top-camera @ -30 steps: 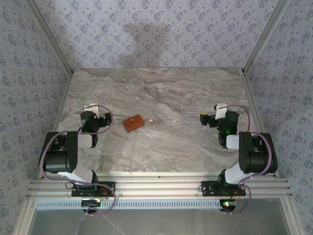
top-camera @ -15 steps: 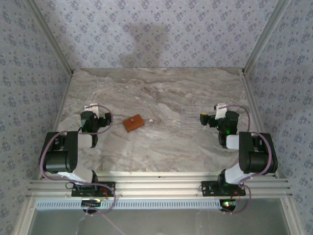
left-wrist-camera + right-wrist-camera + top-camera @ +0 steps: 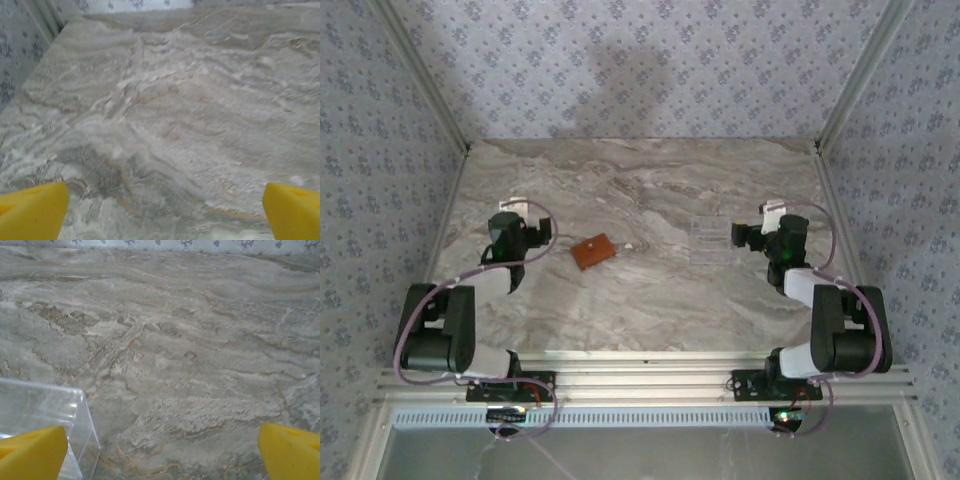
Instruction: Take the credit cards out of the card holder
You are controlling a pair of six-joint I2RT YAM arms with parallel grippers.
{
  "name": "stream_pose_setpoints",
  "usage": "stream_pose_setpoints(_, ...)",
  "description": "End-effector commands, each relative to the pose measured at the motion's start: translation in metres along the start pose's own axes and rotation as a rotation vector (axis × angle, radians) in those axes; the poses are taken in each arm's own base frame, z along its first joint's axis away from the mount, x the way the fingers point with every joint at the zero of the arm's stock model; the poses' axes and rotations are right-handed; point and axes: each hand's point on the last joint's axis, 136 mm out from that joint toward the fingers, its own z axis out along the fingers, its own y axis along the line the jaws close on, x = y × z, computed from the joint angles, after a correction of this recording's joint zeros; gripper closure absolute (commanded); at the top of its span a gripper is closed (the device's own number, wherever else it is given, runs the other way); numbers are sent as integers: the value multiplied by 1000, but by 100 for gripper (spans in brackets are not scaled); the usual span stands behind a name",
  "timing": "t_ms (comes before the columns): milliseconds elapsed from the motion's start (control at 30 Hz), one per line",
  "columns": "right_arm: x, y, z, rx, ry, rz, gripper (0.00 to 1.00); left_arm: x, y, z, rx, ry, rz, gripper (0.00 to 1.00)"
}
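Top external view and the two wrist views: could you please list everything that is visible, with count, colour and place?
card holder: one, orange-brown, flat on the table, left of centre
clear box: one, transparent, on the table near the right tool
table: one, grey-beige marble pattern, under everything
walls: three, pale blue-grey flowered paper, around the table
arms: two, black and white, at the near edge
left tool: one, yellow fingers, open
right tool: one, yellow fingers, open

Pale marble-patterned table (image 3: 650,300) — little lying on it.
The card holder (image 3: 593,250) lies flat; a clear box (image 3: 710,238) sits well to its right.
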Motion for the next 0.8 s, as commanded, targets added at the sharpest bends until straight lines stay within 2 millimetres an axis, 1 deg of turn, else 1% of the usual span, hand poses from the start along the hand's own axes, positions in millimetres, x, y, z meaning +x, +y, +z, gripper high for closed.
stream_pose_setpoints(0, -5, -3, -10, 38, 97, 21, 2, -6, -3, -14, -42, 62, 27, 0)
stream_pose_setpoints(67, -9, 2, -17, 26, 147, 16, 3, -14, -11, -22, -10, 80, -29, 1)
stream_pose_setpoints(133, -13, 13, -26, -15, 182, 10, 5, -19, -20, -29, 34, 119, -91, 0)
stream_pose_setpoints(200, -15, 20, -35, -22, 240, 43, 7, -22, -28, -36, 70, 180, -141, 0)
stream_pose_setpoints(367, -10, 37, -50, -67, 407, 154, 22, -27, -55, -56, 172, 309, -156, 0)
stream_pose_setpoints(467, -7, 44, -54, -91, 491, 206, 28, -26, -61, -66, 200, 397, -156, 1)
stream_pose_setpoints(567, -3, 46, -54, -89, 561, 224, 30, -26, -63, -76, 211, 485, -155, 0)
stream_pose_setpoints(667, -5, 49, -47, -104, 588, 233, 33, -29, -67, -85, 234, 543, -148, 0)
stream_pose_setpoints(700, -1, 50, -47, -110, 614, 237, 35, -26, -67, -89, 237, 575, -139, 1)
stream_pose_setpoints(767, 1, 48, -41, -85, 638, 250, 42, -26, -68, -94, 246, 611, -123, 0)
